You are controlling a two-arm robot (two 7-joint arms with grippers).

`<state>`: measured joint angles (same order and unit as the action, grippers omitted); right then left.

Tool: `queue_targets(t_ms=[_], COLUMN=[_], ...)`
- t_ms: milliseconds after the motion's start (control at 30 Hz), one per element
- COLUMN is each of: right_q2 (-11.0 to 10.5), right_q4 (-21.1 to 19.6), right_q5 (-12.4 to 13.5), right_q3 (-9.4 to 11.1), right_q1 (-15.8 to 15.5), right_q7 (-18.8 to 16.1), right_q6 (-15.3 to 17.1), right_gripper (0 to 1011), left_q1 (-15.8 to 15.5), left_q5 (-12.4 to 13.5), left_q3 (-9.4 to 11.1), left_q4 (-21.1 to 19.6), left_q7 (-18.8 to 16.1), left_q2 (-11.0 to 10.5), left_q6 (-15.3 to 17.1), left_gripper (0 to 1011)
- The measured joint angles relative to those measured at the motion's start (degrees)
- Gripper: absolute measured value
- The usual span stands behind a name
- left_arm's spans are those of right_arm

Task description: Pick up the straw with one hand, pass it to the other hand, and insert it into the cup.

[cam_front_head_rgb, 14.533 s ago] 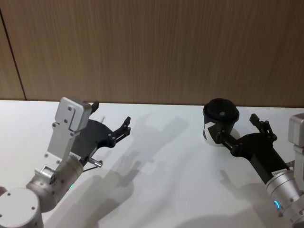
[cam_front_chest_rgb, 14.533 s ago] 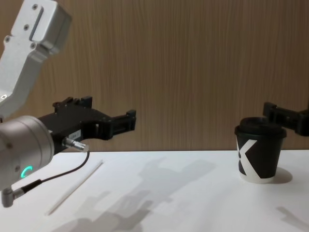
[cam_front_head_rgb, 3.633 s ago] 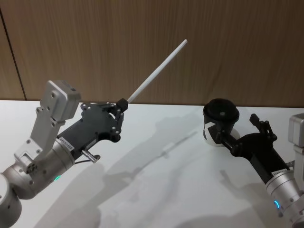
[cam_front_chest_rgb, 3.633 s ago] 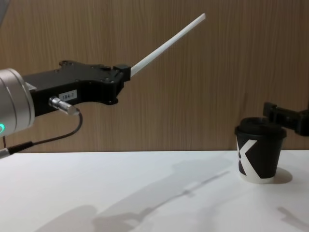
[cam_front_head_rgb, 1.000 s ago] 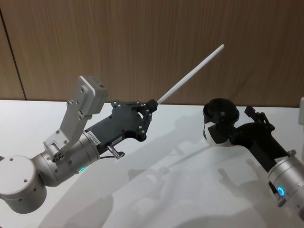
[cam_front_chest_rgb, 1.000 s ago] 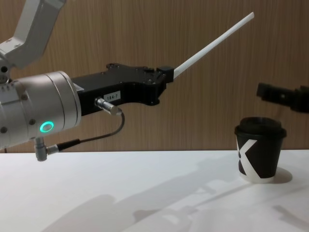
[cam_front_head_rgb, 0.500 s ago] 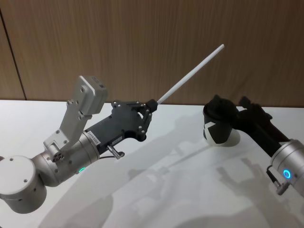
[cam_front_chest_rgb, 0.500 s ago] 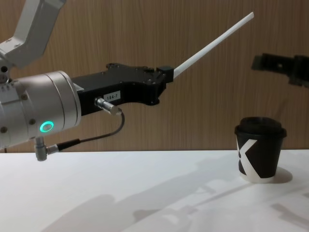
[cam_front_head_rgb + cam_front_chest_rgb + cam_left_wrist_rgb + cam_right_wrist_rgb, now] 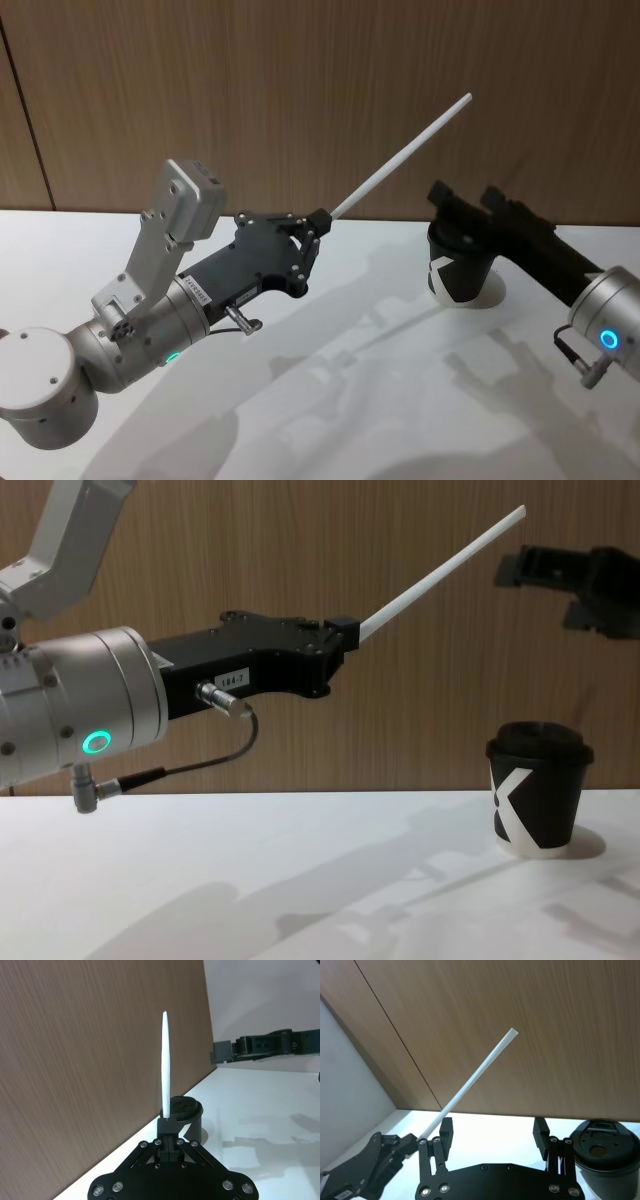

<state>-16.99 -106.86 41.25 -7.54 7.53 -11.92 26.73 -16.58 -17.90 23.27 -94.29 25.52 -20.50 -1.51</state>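
Observation:
My left gripper (image 9: pixel 316 222) is shut on the lower end of the white straw (image 9: pixel 400 156), which slants up and to the right in the air. In the chest view the straw (image 9: pixel 440 568) ends close to my right gripper (image 9: pixel 540 570). That right gripper (image 9: pixel 465 195) is open and hovers above the black cup (image 9: pixel 458 272), which stands on the white table with its domed lid on. In the right wrist view the straw (image 9: pixel 475 1075) rises past the open fingers (image 9: pixel 446 1132), apart from them, with the cup (image 9: pixel 601 1152) below. In the left wrist view the straw (image 9: pixel 166 1075) stands over the cup (image 9: pixel 186 1115).
A white table (image 9: pixel 350 420) runs under both arms, backed by a brown wood-panel wall (image 9: pixel 300 80). A thin black cable (image 9: pixel 190 770) hangs from the left wrist.
My right gripper has risen from beside the cup to above it and moved left toward the straw's free end. The left arm and the straw have held still over the last second.

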Motion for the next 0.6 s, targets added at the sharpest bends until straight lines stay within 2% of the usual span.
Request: queue_targets(t_ms=[267, 367, 600], right_q2=[0.9, 1.9, 3.8], right_q4=[0.6, 1.1, 2.1], right_q5=[3.8, 6.0, 9.1], right_q3=[0.7, 1.3, 2.2], right_q1=[2.0, 3.0, 4.8], right_q7=[0.1, 1.1, 3.2], right_q6=[3.7, 5.7, 8.7], right_gripper=[1001, 1001, 1001], left_q1=[0.0, 0.0, 0.0], left_q5=[0.0, 0.0, 0.0], left_q3=[0.0, 0.0, 0.0], left_q4=[0.0, 0.0, 0.0], left_q7=[0.0, 0.0, 0.0], left_q2=[0.0, 0.0, 0.0], left_q6=[0.0, 0.0, 0.0], left_gripper=[0, 0, 0])
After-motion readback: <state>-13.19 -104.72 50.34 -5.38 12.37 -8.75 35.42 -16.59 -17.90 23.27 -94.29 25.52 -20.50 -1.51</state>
